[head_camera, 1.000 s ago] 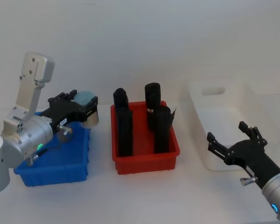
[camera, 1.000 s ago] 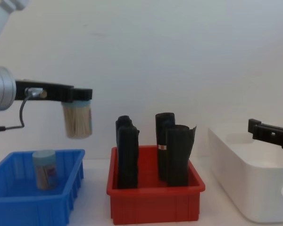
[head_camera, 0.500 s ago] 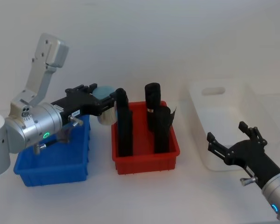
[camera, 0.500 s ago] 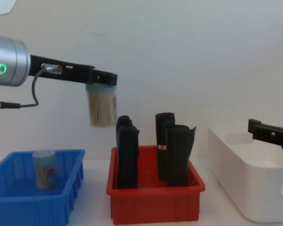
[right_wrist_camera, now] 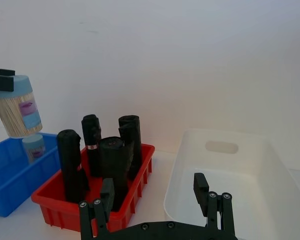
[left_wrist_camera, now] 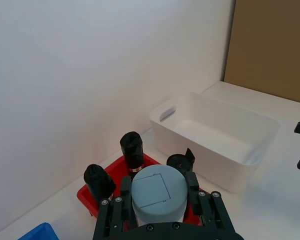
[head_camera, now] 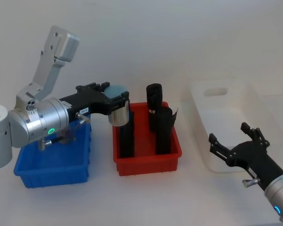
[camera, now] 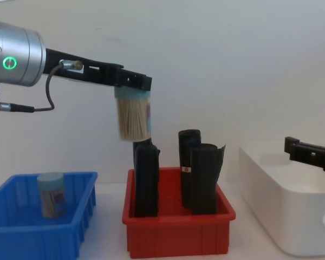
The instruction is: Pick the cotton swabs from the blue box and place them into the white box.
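Observation:
My left gripper (head_camera: 117,99) (camera: 134,89) is shut on the lid of a tub of cotton swabs (camera: 134,116) (head_camera: 118,109) (left_wrist_camera: 157,194) (right_wrist_camera: 18,107), held in the air above the left part of the red bin. A second tub of cotton swabs (camera: 50,194) (right_wrist_camera: 34,146) stands upright in the blue box (camera: 38,233) (head_camera: 54,165) at the left. The white box (head_camera: 228,125) (camera: 287,200) (left_wrist_camera: 217,135) (right_wrist_camera: 225,185) sits at the right. My right gripper (head_camera: 236,143) (right_wrist_camera: 155,200) is open, hovering at the white box's near side.
The red bin (head_camera: 146,153) (camera: 176,227) with four tall black rolls (camera: 145,179) (camera: 203,176) stands between the blue and white boxes. A white wall rises close behind. A brown panel (left_wrist_camera: 270,45) stands farther off, past the white box.
My left gripper has carried the held tub of swabs rightward, from above the blue box to above the red bin's left side. The right arm has not moved.

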Robot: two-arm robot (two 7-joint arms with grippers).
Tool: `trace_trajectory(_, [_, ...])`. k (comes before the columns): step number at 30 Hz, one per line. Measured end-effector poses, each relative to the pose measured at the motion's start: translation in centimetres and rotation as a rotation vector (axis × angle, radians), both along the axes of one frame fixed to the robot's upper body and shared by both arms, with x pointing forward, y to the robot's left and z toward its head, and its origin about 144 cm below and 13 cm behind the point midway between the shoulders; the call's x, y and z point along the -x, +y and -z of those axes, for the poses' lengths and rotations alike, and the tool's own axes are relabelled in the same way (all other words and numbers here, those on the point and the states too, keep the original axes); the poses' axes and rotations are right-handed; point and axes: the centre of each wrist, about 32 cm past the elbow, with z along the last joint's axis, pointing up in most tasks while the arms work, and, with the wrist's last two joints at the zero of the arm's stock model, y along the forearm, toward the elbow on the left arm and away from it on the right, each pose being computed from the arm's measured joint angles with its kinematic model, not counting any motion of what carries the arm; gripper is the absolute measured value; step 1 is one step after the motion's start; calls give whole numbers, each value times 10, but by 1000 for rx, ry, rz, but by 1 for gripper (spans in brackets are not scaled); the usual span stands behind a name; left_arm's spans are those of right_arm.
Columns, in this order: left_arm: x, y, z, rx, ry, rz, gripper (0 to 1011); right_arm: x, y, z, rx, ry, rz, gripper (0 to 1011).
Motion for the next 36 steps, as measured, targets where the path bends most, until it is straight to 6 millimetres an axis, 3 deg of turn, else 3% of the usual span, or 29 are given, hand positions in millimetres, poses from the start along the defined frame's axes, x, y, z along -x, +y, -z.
trace_trajectory(19, [-1, -2, -5, -3, 6, 28, 653, -8, 20, -11, 32, -23, -169, 1002])
trace_trajectory(36, [-1, -3, -6, -4, 7, 34, 653, -46, 61, -24, 66, -44, -297, 1002])
